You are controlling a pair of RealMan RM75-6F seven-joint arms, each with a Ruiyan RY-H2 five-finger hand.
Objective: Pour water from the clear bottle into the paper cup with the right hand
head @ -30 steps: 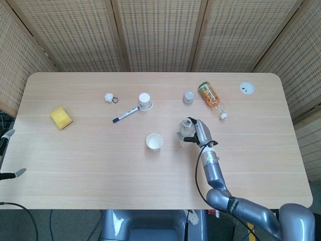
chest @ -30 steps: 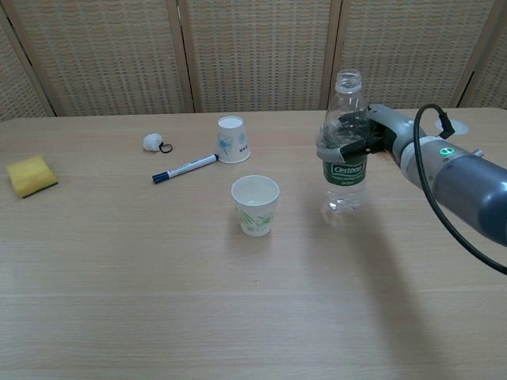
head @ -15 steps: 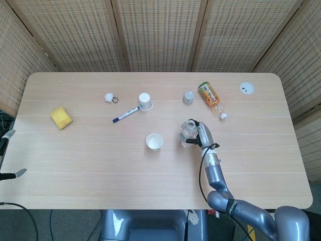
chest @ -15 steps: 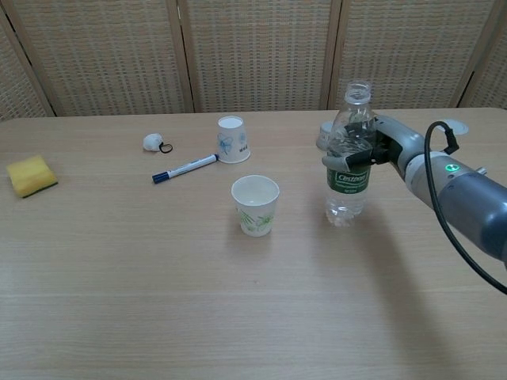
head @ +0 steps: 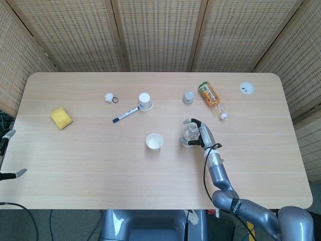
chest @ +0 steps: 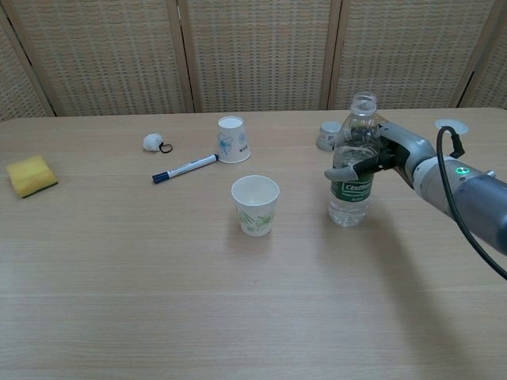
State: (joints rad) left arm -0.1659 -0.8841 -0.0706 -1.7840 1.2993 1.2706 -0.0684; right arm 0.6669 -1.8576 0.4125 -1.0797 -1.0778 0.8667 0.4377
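Note:
The clear bottle (chest: 352,178), uncapped with a green label, stands upright on the table (chest: 158,301) right of the paper cup (chest: 255,205). That cup (head: 154,141) is upright and open. My right hand (chest: 386,155) reaches in from the right, its fingers (chest: 342,171) curved around the bottle at label height. In the head view the bottle (head: 189,133) sits between the right hand's (head: 202,134) spread fingers, with a small gap showing on each side. Only the tip of my left hand (head: 7,136) shows at the left edge, well off the table.
An upturned paper cup (chest: 232,139) and a blue marker (chest: 186,169) lie behind the cup. A yellow sponge (chest: 30,175) sits far left and a small white object (chest: 152,142) is near the marker. An orange drink bottle (head: 209,95) lies on its side at the back right, near a small cup (head: 188,97).
My right hand lowered the bottle from the air onto the table and shifted it slightly right. The fingers now sit wider around it than before.

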